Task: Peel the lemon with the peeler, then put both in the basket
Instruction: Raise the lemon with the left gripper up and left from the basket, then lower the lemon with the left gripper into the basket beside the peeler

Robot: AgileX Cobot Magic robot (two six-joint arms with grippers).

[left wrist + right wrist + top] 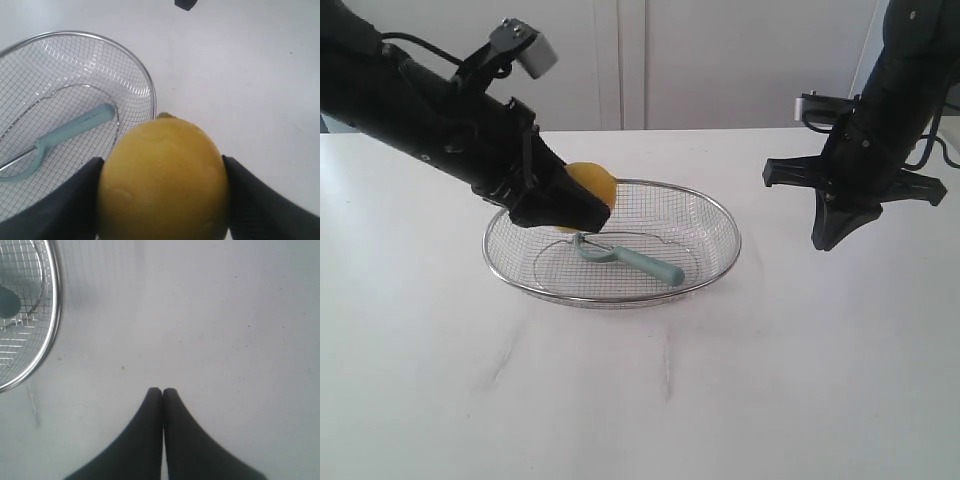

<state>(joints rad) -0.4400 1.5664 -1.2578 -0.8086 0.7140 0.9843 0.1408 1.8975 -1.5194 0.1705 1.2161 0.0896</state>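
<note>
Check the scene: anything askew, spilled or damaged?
Nothing stands out. The peeler lies flat in the basket, the left tool holds the lemon near its rim, and the right tool hangs shut above bare table.

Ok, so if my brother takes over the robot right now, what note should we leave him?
Left gripper: clamped on the lemon, holding it in the air by the basket rim.
Right gripper: shut, empty, above the bare table beside the basket.
Peeler: lying inside the basket.
Done: peeler is put away. How much of the lemon is peeled, I cannot tell.
Left: lower the lemon into the basket and let go.
</note>
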